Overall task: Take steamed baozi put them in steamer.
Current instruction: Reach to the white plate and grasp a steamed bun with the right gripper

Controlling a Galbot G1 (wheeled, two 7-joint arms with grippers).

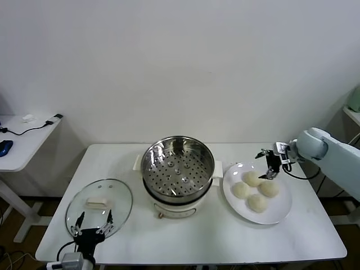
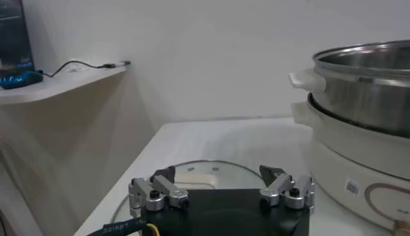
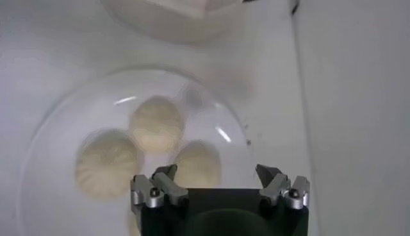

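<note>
A round glass lid [image 1: 99, 206] with a white handle lay flat on the white counter [image 1: 191, 239]. A white plate [image 1: 279, 212] sat near the opposite end. A side desk [image 1: 22, 146] held a black cable [image 1: 34, 127].

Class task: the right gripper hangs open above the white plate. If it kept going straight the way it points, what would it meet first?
Most likely a steamed baozi: the right gripper points down at the plate, that bun between its open fingers. Depth is uncertain.
</note>
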